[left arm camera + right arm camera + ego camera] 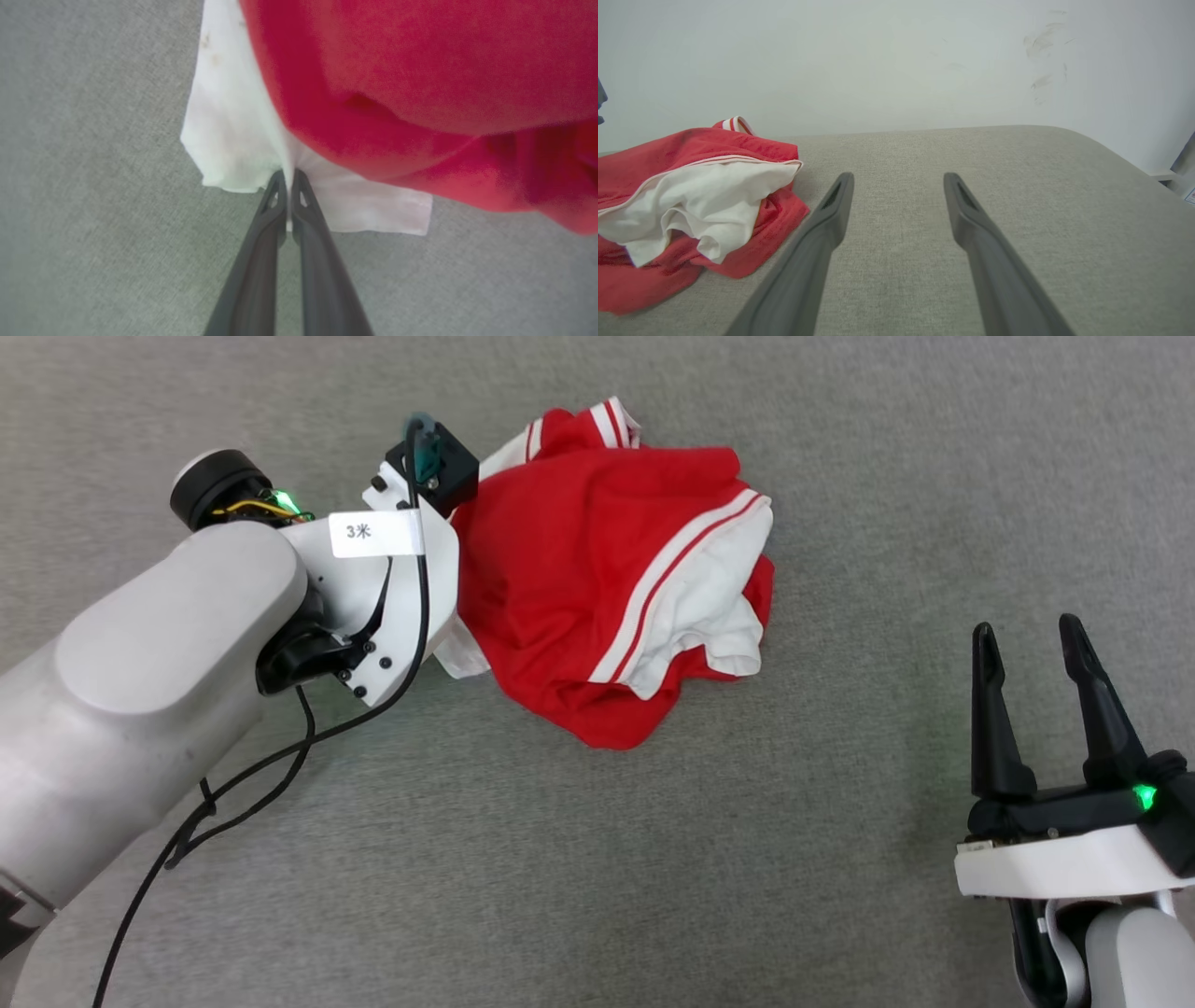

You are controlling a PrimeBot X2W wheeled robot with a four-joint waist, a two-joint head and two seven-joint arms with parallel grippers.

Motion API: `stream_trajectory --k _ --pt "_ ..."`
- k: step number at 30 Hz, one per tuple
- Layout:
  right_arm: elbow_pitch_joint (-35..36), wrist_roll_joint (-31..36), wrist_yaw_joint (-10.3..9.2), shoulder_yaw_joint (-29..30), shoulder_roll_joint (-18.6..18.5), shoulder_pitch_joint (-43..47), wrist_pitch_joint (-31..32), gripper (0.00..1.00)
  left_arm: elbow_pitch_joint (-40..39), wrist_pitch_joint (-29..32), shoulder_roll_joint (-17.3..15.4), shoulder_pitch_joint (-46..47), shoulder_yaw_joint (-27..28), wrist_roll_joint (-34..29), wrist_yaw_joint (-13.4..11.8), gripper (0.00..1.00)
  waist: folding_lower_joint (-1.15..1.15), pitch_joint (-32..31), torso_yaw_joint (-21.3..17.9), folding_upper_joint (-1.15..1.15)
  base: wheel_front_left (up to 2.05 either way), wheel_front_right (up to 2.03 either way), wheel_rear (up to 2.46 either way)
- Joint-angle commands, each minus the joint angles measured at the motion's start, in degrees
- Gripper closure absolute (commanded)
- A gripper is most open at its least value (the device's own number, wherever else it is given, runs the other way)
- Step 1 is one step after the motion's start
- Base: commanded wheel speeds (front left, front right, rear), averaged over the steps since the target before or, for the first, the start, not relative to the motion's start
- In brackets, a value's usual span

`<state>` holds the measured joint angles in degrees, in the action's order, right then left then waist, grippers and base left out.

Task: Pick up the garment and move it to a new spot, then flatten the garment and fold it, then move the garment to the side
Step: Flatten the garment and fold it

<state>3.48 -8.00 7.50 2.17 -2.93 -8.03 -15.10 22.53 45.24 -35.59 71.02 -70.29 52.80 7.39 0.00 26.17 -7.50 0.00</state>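
The left end effector (288, 179), long, smooth and dark, is pinched shut on a soft white sleeve edge of the garment (579, 579). The garment is a floppy red shirt with white sleeves and red-and-white stripes. It lies in a crumpled lump on the rough gray table (653, 859), so I cannot tell which way it points. The right end effector (1025, 630) is wide open and holds nothing. It is well apart from the garment.
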Motion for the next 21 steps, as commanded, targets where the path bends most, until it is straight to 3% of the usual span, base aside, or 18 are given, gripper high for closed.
stream_trajectory --k 1,4,9,15,21 --pt "-0.19 0.41 -0.02 -0.03 0.1 0.81 -0.09 0.0 -0.32 -1.65 -0.88 -0.01 -0.48 -0.06 0.0 1.0 0.0 -2.17 1.76 0.0 0.0 0.0 0.0" --pt "-0.49 0.65 -0.02 0.51 0.1 1.66 -0.09 0.0 -2.15 -6.05 -1.25 -0.33 -0.22 0.75 0.0 1.0 0.0 -4.84 3.8 0.0 0.0 0.0 0.0" --pt "-0.74 1.21 -0.02 0.66 0.1 3.19 -0.09 0.0 -4.9 -9.98 -5.14 -3.59 0.06 1.95 -0.09 1.0 0.0 -8.08 6.55 0.0 0.0 0.0 0.0" --pt "-1.15 1.55 -0.02 0.52 0.1 4.1 -0.09 0.0 -6.55 -11.94 -10.41 -11.08 -0.52 4.09 -2.59 1.0 0.0 -9.59 7.79 0.0 0.0 0.0 0.0" --pt "-1.72 1.83 -0.02 0.48 0.1 4.55 -0.09 0.0 -5.79 -14.19 -11.9 -19.49 -0.92 7.51 -4.69 1.0 0.0 -10.41 7.42 0.0 0.0 0.0 0.0"
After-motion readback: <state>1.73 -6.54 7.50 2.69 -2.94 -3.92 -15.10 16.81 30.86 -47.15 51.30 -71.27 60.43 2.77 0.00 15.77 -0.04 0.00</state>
